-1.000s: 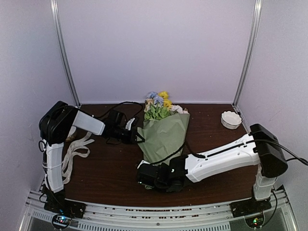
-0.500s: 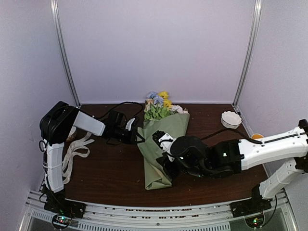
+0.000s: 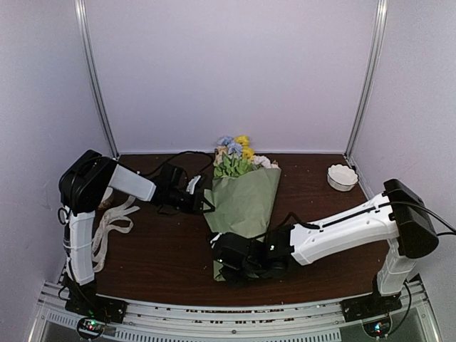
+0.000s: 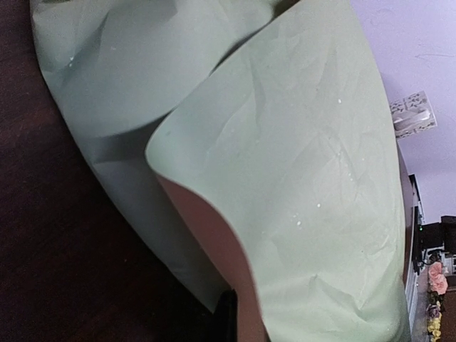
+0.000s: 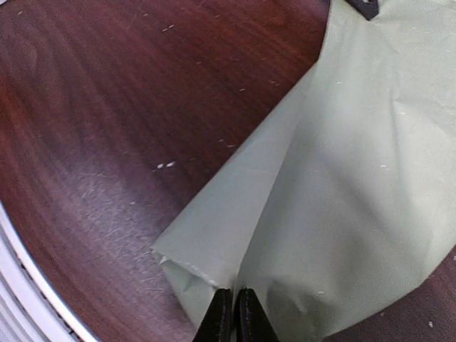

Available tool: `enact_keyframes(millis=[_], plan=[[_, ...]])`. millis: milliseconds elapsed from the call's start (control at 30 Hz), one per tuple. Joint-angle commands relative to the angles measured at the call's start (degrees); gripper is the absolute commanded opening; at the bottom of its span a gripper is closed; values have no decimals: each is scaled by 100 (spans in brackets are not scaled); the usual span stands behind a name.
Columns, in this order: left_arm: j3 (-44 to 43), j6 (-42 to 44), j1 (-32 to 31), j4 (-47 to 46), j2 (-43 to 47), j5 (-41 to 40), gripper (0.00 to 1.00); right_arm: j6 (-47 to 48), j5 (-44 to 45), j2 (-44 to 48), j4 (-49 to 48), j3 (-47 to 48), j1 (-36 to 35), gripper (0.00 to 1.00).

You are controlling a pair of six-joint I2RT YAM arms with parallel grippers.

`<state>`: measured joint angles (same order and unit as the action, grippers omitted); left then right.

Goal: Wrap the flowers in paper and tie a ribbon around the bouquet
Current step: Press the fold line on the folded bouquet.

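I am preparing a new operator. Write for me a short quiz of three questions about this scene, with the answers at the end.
1. True or false: the cream-white satin ribbon is tied around the bouquet in sage-green paper.
2. Which gripper pinches the bouquet's narrow end? A) left B) right C) neither
3. What stands at the far right of the dark brown wooden table?

Key: 1 false, it lies loose at the left, apart from the bouquet. 2 B, the right gripper. 3 a small white scalloped bowl.
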<state>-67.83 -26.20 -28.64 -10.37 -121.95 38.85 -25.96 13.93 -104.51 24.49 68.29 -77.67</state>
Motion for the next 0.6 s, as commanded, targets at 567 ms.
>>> enact_keyframes(millis=[567], plan=[[-8,298,52,-47,-92,51,0,22,-1694,1164,57,-673,-691,12]])
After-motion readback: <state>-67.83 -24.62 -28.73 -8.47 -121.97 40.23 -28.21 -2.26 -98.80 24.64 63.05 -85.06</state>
